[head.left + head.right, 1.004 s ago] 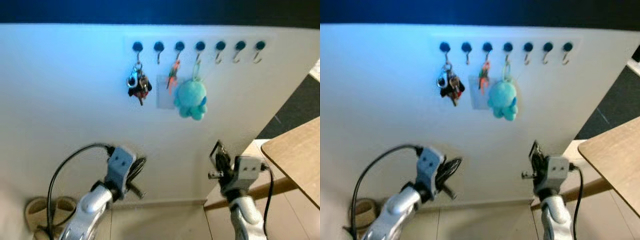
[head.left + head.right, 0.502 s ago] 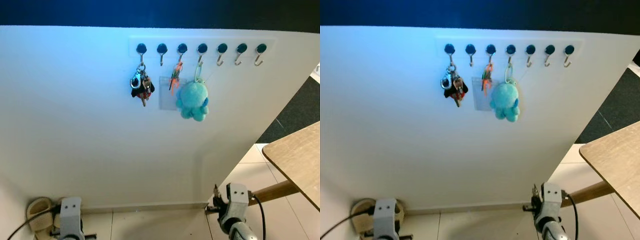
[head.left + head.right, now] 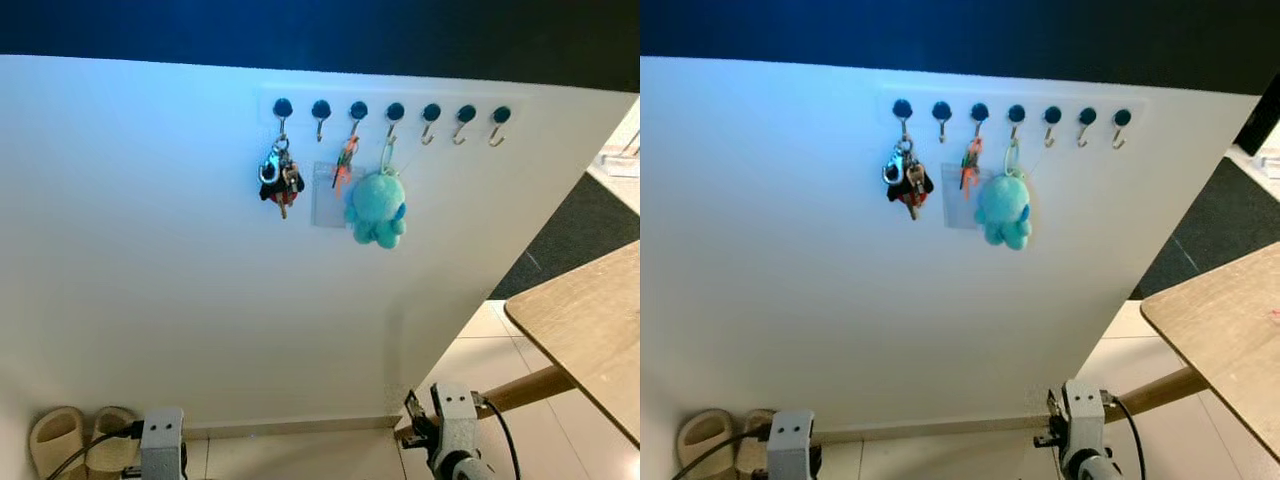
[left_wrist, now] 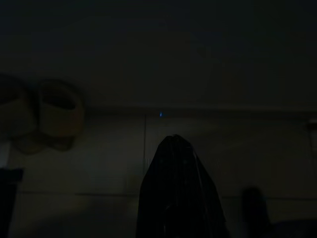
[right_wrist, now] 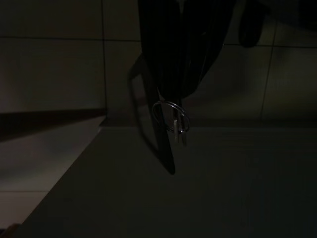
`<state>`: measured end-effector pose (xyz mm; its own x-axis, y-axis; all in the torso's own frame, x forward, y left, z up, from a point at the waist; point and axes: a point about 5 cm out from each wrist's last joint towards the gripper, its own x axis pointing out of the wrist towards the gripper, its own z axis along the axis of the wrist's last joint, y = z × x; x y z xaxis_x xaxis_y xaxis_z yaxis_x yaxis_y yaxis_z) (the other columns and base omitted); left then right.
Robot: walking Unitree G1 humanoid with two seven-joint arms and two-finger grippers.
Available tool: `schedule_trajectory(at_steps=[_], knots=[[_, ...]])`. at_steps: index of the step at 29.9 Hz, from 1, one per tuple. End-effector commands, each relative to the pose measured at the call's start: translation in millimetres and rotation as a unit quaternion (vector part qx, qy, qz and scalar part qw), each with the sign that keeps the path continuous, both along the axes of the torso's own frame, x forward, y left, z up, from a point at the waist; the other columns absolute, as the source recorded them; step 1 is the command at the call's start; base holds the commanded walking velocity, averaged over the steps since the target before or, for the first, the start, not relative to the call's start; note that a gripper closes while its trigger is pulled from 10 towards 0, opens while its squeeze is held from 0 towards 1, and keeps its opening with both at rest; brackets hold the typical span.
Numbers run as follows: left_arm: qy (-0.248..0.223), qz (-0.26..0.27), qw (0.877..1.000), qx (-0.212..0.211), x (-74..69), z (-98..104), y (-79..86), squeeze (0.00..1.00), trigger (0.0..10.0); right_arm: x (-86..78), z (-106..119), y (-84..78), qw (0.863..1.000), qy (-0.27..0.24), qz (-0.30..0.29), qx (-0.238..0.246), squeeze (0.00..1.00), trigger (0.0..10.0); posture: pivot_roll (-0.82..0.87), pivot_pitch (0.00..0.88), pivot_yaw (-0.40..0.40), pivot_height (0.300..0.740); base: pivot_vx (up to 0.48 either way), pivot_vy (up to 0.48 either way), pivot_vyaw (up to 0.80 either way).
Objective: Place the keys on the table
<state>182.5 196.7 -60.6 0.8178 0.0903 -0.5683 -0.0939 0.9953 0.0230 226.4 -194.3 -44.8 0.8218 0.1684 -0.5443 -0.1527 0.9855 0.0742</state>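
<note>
My right gripper (image 5: 176,94) is shut on a small metal key ring (image 5: 170,117) with short keys dangling from it; it hangs low, above the tiled floor beside the white wall panel (image 3: 200,270). Its wrist (image 3: 448,418) sits at the bottom of the eye views, left of the wooden table (image 3: 590,315). A second bunch of keys (image 3: 281,180) hangs from the leftmost hook on the wall. My left gripper (image 4: 174,144) hangs idle near the floor, its fingers together and holding nothing.
A row of several hooks (image 3: 394,112) runs along the wall, carrying an orange tag with a clear card (image 3: 343,165) and a teal plush octopus (image 3: 377,208). A pair of beige slippers (image 3: 68,438) lies on the floor at the wall's left foot. The table leg (image 3: 520,388) slants beside my right wrist.
Both arms have dropped from chest height to the bottom edge of the eye views. The camera has shifted a little, so the table shows further left.
</note>
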Motion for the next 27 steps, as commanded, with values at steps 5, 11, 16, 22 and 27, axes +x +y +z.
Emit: schedule_trajectory(at_steps=[5,11,16,22,27], knots=[[-0.008,-0.041,0.999,-0.004,-1.6,-3,-15.2,0.0,10.0,-10.0,-9,1.1,0.999,0.037,0.01,0.009,0.0,10.0,0.02,0.064,-0.094,0.74,0.0,0.0,0.0],[-0.002,-0.046,0.999,-0.008,-3.1,-5,-15.4,0.0,10.0,-21.2,-17,0.5,0.998,0.059,-0.002,-0.003,0.0,10.0,0.03,0.047,-0.077,0.74,0.0,0.0,0.0],[0.006,-0.047,0.999,-0.003,-6.8,-8,-13.6,0.0,10.0,-27.3,-21,2.1,0.998,0.068,0.001,-0.01,0.0,10.0,0.03,0.041,-0.073,0.74,0.0,0.0,-0.45],[0.005,-0.047,0.999,-0.009,-9.0,-9,-13.4,0.0,10.0,-31.7,-24,3.1,0.997,0.075,0.006,-0.014,0.0,10.0,0.04,0.035,-0.072,0.74,0.0,0.0,-0.8],[0.0,-0.032,0.999,-0.014,-9.4,-9,-10.9,0.0,10.0,-36.4,-27,5.5,0.996,0.082,0.011,-0.018,0.0,10.0,0.05,0.026,-0.076,0.74,0.0,0.0,-0.8]])
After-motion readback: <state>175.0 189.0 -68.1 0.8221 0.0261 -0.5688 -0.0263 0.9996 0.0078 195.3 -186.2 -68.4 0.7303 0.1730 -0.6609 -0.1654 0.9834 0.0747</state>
